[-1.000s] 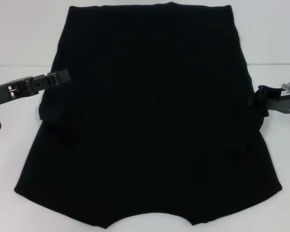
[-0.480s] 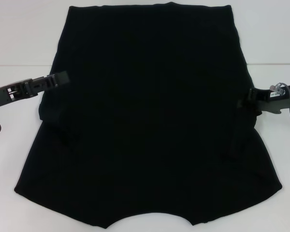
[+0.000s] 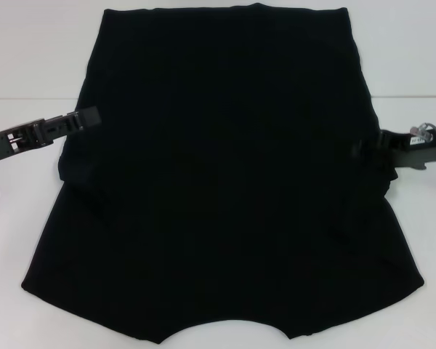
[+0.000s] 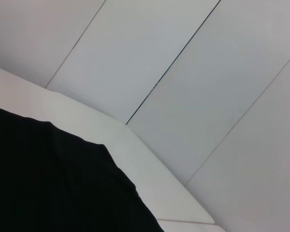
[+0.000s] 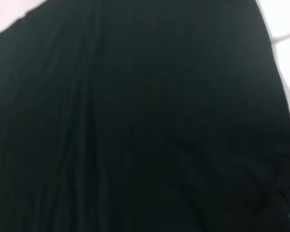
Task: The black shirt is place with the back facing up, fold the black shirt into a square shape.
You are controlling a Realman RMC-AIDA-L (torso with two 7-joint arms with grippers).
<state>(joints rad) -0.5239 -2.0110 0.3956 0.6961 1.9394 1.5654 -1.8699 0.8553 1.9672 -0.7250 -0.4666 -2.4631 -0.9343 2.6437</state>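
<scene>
Black shirt (image 3: pixel 225 182) hem just above bottom edge in head view. Right gripper (image 3: pixel 363 150) jaws lost against black cloth; both arms cropped at sides.

L arm comes in low from the left side, near-horizontal, left gripper (image 3: pixel 89 116) pointing inward toward centre. R arm enters from the right edge at about the same height, right gripper (image 3: pixel 363 150) pointing inward; finger state unclear on both.

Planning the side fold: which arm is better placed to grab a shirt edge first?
Probably the right: the right gripper already overlaps the black shirt at its edge, while the left gripper only reaches the opposite edge.
</scene>
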